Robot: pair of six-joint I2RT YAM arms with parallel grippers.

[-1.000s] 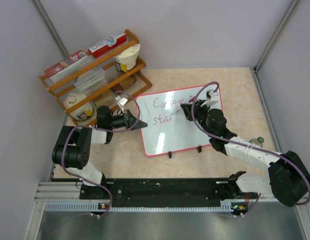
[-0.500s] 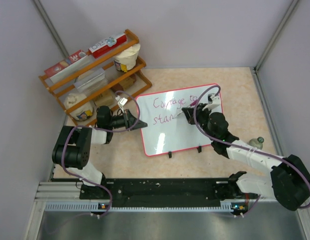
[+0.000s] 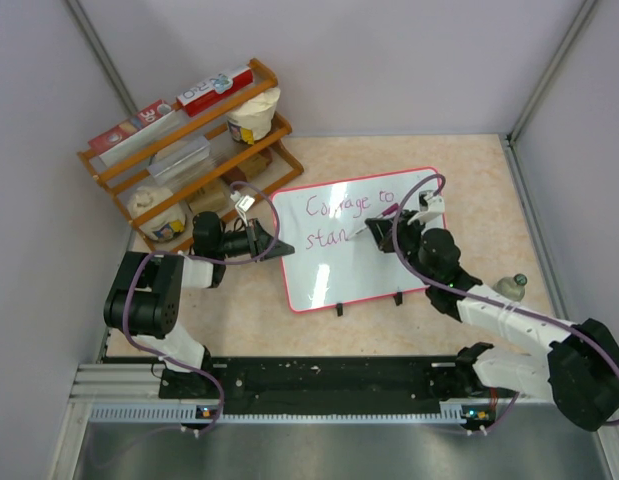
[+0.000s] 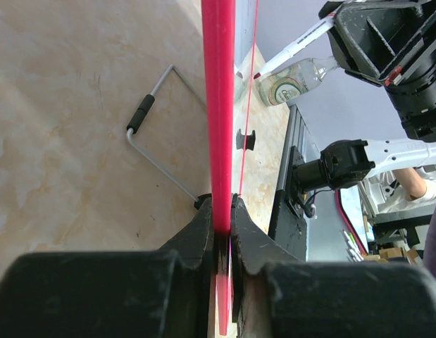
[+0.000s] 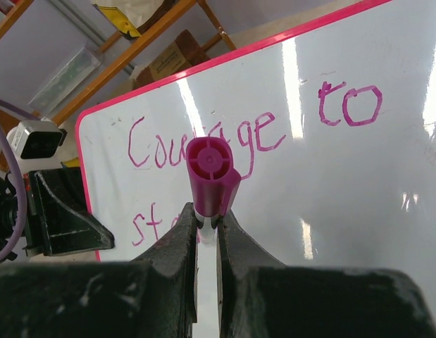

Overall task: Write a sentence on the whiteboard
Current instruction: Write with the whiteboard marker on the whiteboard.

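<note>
**Sliding down the board, the right hand (image 3: 382,232) uncovers "to"**

From above, it grips the marker (image 3: 361,231) over the whiteboard (image 3: 359,275) on the surface (image 3: 479,180); the sentence (image 3: 339,212) reads "Courage to stan". Left wrist: the left hand (image 4: 222,211) is clamped tight on the whiteboard's pink rim (image 4: 219,105). Right wrist: fingers (image 5: 179,239) pinch the purple marker's middle.

The left arm (image 3: 149,300) and the right arm (image 3: 499,312) both have white links between bulky black joints, black fingers (image 4: 196,236), and a purple cable (image 3: 537,316) looping alongside each.
</note>
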